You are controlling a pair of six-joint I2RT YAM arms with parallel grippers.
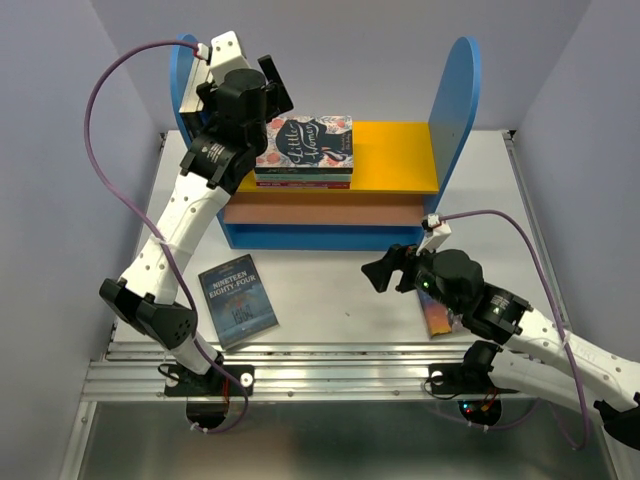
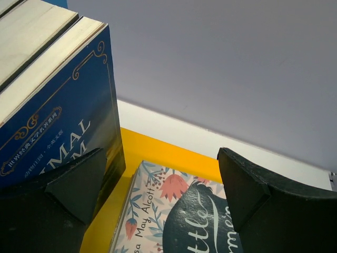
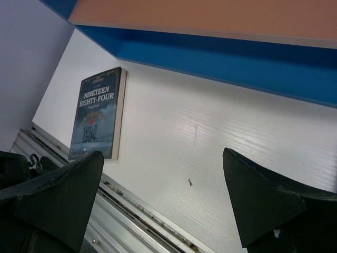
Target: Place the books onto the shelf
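Shelf (image 1: pixel 455 90) sits upper centre of the overhead view. Left gripper (image 2: pixel 160 163) is up at the shelf's upper-left corner over the yellow board (image 2: pixel 158 147), jaws wide apart, gripping nothing. A dark blue book (image 2: pixel 63 116) stands upright at the left of the wrist view. Little Women (image 1: pixel 305 140) lies flat on a small stack. Right gripper (image 3: pixel 163 158) is low over the desk (image 1: pixel 320 290) in front of the blue base (image 3: pixel 210 52), jaws spread, empty. Nineteen Eighty-Four (image 1: pixel 238 300) lies flat at lower left. Another book (image 1: pixel 438 318) is partly hidden under the right arm.
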